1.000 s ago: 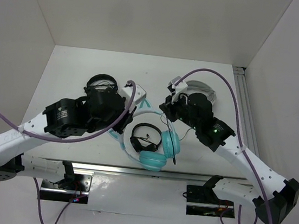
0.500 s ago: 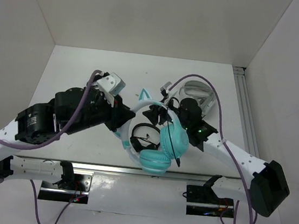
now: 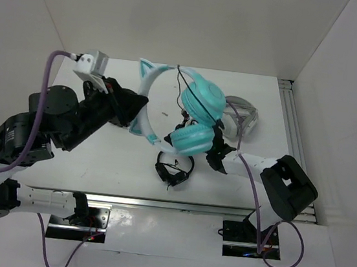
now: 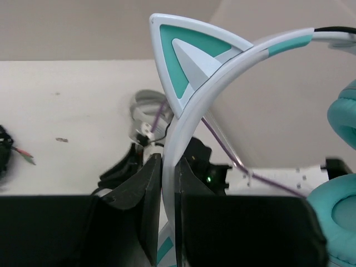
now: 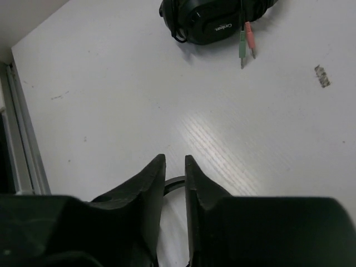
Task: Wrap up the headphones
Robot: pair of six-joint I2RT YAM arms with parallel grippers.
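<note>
Left jaws: clenched on the headband (image 4: 182,128), up-left of the black headset (image 3: 174,171).
Headphones (image 3: 194,139): held in the air beyond the headset, band to the left, cups to the right.
Right jaws: not yet shut, nearer the cups, just beyond the headset.

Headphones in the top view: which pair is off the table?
The teal cat-ear headphones, held up by the left pincer; the black pair and grey-white pair lie on it.
</note>
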